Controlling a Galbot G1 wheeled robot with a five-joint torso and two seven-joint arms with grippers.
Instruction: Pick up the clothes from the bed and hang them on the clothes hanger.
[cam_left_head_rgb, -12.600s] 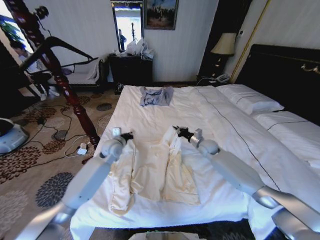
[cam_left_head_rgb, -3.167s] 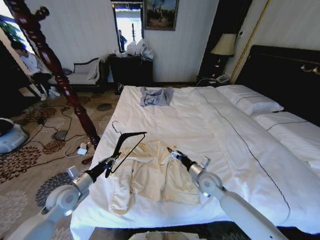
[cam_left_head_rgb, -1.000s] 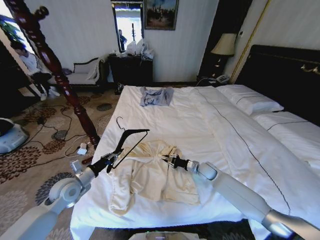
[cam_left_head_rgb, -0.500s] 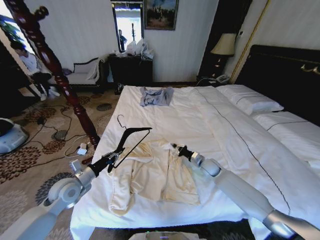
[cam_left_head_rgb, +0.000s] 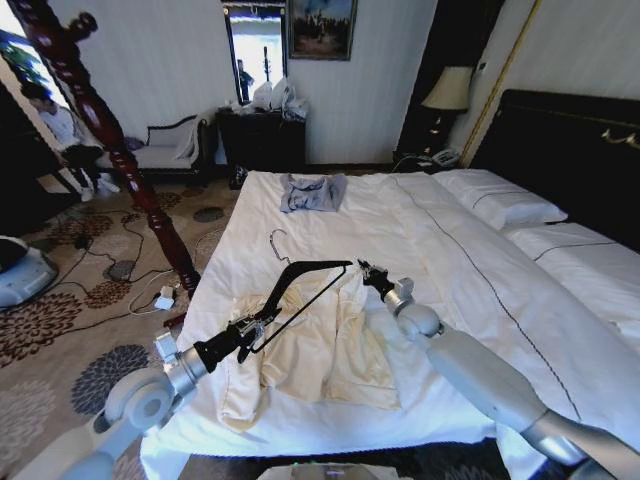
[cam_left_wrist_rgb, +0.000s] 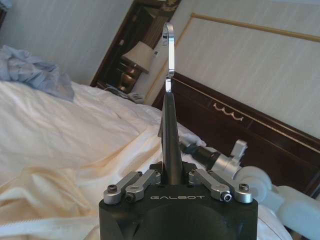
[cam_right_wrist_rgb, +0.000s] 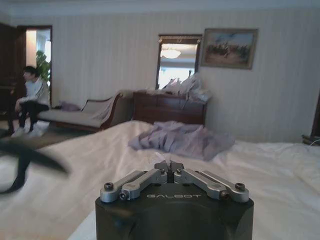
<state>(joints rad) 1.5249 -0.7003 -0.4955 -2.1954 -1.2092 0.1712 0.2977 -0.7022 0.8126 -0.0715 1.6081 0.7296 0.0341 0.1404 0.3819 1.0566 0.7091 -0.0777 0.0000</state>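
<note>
The cream clothes (cam_left_head_rgb: 320, 345) lie spread on the near part of the bed (cam_left_head_rgb: 450, 270). My left gripper (cam_left_head_rgb: 243, 335) is shut on one end of the black clothes hanger (cam_left_head_rgb: 305, 280). It holds the hanger tilted above the garment's left half, with the wire hook (cam_left_head_rgb: 278, 240) pointing away. In the left wrist view the fingers (cam_left_wrist_rgb: 145, 179) clamp the hanger (cam_left_wrist_rgb: 170, 130) over cream fabric (cam_left_wrist_rgb: 75, 180). My right gripper (cam_left_head_rgb: 365, 270) is at the garment's collar edge, and the fabric is drawn up to its tips. Its fingers (cam_right_wrist_rgb: 155, 175) are closed together in the right wrist view.
A small grey-blue garment (cam_left_head_rgb: 312, 192) lies at the far end of the bed. White pillows (cam_left_head_rgb: 500, 200) and a dark headboard (cam_left_head_rgb: 570, 150) are on the right. A dark carved bedpost (cam_left_head_rgb: 110, 140) stands on the left, with cables on the patterned carpet (cam_left_head_rgb: 60, 320).
My left gripper has carried the hanger to the right, over the garment. My right gripper has moved farther up the bed, drawing the collar edge out with it.
</note>
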